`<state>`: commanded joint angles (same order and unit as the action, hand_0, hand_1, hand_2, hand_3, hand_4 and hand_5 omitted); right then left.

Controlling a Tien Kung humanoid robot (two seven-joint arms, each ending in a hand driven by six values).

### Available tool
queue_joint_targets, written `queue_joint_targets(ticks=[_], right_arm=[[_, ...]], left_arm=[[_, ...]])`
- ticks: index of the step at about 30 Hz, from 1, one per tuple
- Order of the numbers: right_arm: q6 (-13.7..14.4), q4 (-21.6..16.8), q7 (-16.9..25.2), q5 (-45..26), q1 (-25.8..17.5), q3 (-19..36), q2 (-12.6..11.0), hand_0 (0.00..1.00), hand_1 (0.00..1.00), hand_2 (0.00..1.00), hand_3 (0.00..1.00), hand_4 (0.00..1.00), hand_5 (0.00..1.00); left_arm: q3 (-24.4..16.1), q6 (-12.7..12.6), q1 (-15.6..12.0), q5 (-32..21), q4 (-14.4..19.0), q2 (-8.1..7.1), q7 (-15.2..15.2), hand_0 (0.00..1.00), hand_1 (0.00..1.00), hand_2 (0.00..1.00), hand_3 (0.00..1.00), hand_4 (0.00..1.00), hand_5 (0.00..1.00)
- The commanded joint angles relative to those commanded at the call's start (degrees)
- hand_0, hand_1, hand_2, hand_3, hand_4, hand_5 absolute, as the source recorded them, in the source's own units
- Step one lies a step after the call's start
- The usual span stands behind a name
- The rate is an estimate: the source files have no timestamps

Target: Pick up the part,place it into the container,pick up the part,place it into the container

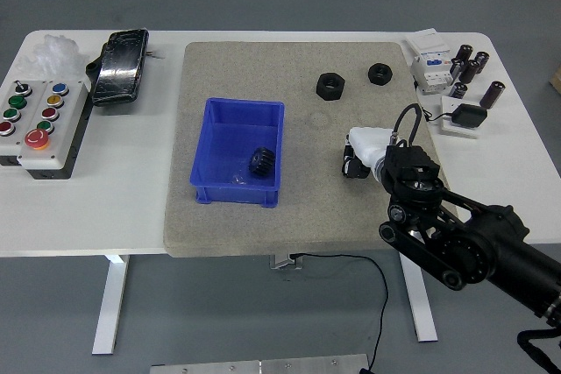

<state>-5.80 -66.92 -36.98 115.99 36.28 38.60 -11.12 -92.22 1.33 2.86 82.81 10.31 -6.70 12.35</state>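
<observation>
A blue container (244, 104) stands on the grey mat (254, 67), left of centre, with a black gear part (263, 163) lying inside it. Two black nut-shaped parts lie on the mat's far right: a larger one (330, 86) and a smaller one (379, 72). My right hand (355, 161), white with dark fingertips, hovers over the mat to the right of the container and well short of the nuts. Its fingers are curled and I see nothing in them. The left arm is out of view.
A button box (35, 120) and a black bagged object (120, 66) sit at the table's left. A white electrical unit (429, 67), several dark cylinders (469, 67) and a small black square piece (467, 116) crowd the far right corner.
</observation>
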Motion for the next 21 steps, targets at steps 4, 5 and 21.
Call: queue_joint_targets(ticks=[4,5,21], right_arm=[[2.2,0.0,0.0,1.4,0.0,0.5,0.1,0.282,0.472,0.433,0.480,0.226,0.052],[2.9,-0.1,0.0,1.9,0.0,0.7,0.1,0.282,0.472,0.433,0.480,0.226,0.052],[-11.2,-9.8,0.0,-2.0,-1.0,5.2,-1.6,0.272,0.572,0.951,0.998,0.898,0.390]], left_arm=[[0.1,0.0,0.0,0.0,0.0,0.01,0.0,0.617,0.560,0.560,0.633,0.588,0.449],[0.1,0.0,0.0,0.0,0.0,0.02,0.0,0.617,0.560,0.560,0.633,0.588,0.449],[-0.4,0.0,0.0,0.4,0.0,0.05,0.2,0.617,0.560,0.564,0.638,0.597,0.484]])
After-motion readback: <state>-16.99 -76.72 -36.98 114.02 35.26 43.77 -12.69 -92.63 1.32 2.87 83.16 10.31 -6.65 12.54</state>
